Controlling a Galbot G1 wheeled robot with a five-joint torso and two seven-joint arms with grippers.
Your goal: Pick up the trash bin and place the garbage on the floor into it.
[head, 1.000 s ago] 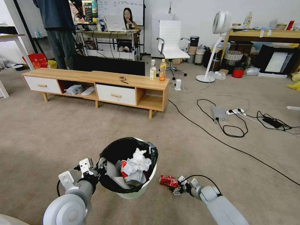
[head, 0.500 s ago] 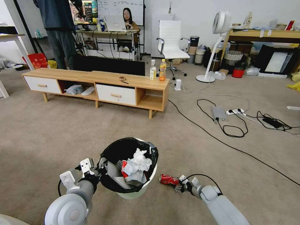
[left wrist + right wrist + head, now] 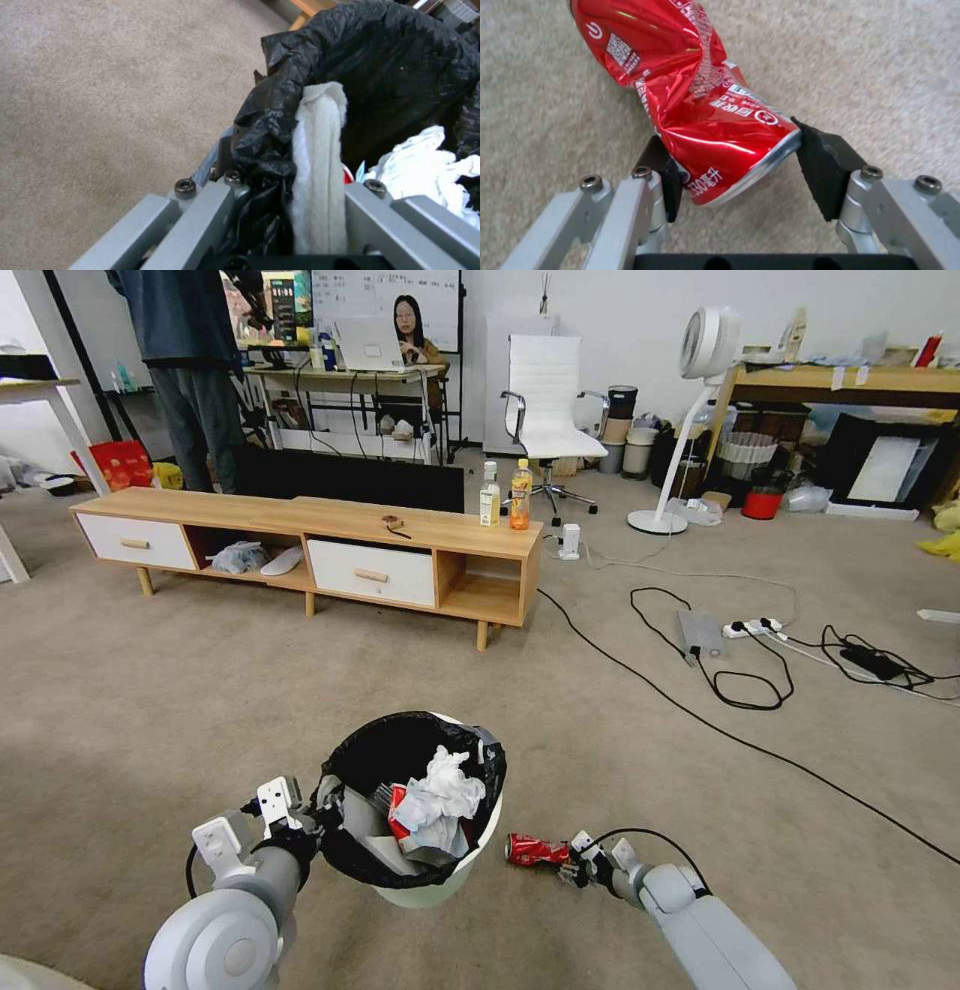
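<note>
- The bin (image 3: 440,882), a small round white plastic tub lined with a crinkled black bag, sits low in the head view on the short-pile beige carpet (image 3: 200,690), in front of the robot.
- Inside it lie a wad of white tissue (image 3: 440,790) and a red-and-white scrap; the load lies below the rim.
- The left gripper (image 3: 318,805) is clamped on the bin's near-left rim; in the left wrist view its grey fingers (image 3: 200,221) pinch the bag and a white fold of the rim between them.
- The can (image 3: 535,850), crushed, glossy red with a silver end, lies on its side on the carpet just right of the bin, not touching it.
- The right gripper (image 3: 572,870) is low at the can's near end, its black pads (image 3: 825,168) parted to either side of the silver end: both press on the can.
- A black cable (image 3: 700,720) crosses the carpet well beyond the can, toward a power strip (image 3: 752,627).
- A long wooden cabinet (image 3: 330,550) stands farther back, with two bottles (image 3: 506,496) on its right end.
</note>
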